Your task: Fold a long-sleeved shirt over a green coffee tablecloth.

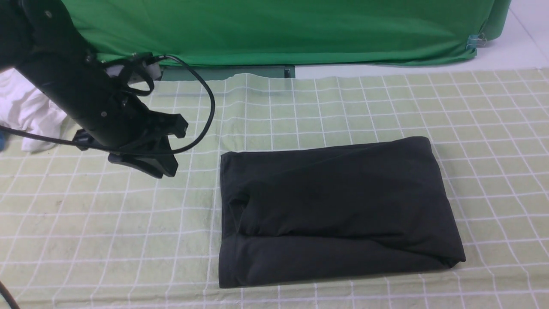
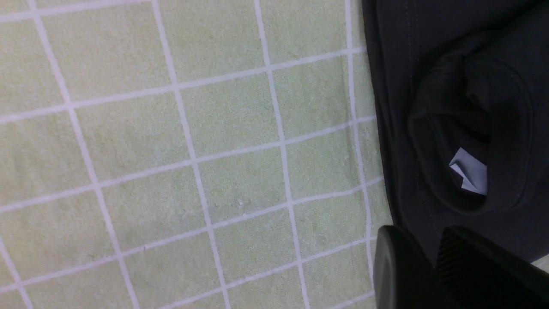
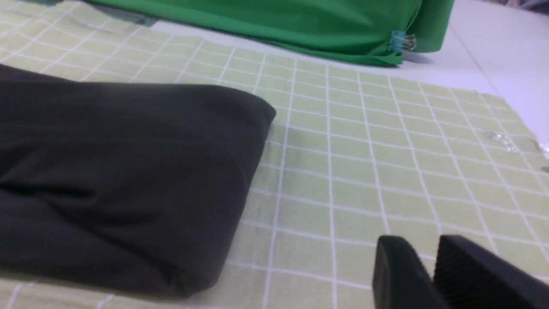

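The long-sleeved shirt point(image 1: 334, 206) lies folded into a black rectangle on the green coffee tablecloth point(image 1: 343, 103), a pale yellow-green cloth with a white grid. Its printed text and graphic are hidden. The left wrist view shows the collar opening of the shirt point(image 2: 429, 64) with the white neck label point(image 2: 469, 174) inside. My left gripper point(image 1: 163, 169) hovers left of the shirt's far left corner, partly open and holding nothing point(image 2: 429, 240). My right gripper point(image 3: 424, 244), out of the front view, is partly open and empty over bare tablecloth point(image 3: 386, 150), off the shirt's point(image 3: 120, 171) right end.
Plain deep-green fabric point(image 1: 279, 30) hangs along the back, held by a binder clip point(image 1: 474, 41). A white garment point(image 1: 25, 116) lies bunched at the far left edge. Bare white surface point(image 1: 514, 56) shows beyond the cloth at back right. A black cable point(image 1: 210, 107) loops off the left arm.
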`<move>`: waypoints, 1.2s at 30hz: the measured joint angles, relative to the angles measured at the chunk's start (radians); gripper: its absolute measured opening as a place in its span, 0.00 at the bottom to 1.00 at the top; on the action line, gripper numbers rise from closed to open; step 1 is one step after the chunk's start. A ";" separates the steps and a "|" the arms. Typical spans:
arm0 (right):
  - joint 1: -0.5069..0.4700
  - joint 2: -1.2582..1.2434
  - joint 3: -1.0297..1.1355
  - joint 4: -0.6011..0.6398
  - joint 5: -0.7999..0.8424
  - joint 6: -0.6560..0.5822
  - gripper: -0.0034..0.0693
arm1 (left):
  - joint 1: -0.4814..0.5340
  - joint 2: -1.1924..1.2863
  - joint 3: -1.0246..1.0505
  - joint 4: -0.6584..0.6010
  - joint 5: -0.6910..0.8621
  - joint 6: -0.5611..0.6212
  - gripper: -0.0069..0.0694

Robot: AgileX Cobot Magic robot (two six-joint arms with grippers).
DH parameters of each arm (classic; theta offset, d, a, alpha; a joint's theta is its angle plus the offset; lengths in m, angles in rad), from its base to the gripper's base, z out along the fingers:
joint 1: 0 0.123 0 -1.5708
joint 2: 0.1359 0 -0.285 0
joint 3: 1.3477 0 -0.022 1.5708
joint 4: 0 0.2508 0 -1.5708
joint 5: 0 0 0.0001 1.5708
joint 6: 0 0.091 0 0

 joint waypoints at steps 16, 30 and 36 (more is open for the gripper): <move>-0.092 -0.017 0.000 -0.002 0.004 0.006 0.31 | 0.000 -0.306 0.000 0.055 0.049 0.063 0.27; -0.092 -0.017 0.000 -0.002 0.004 0.008 0.34 | 0.000 -0.673 0.016 0.080 0.087 0.084 0.27; -0.092 -0.017 0.000 -0.002 0.004 0.007 0.36 | 0.000 -0.922 0.219 0.067 0.023 0.087 0.28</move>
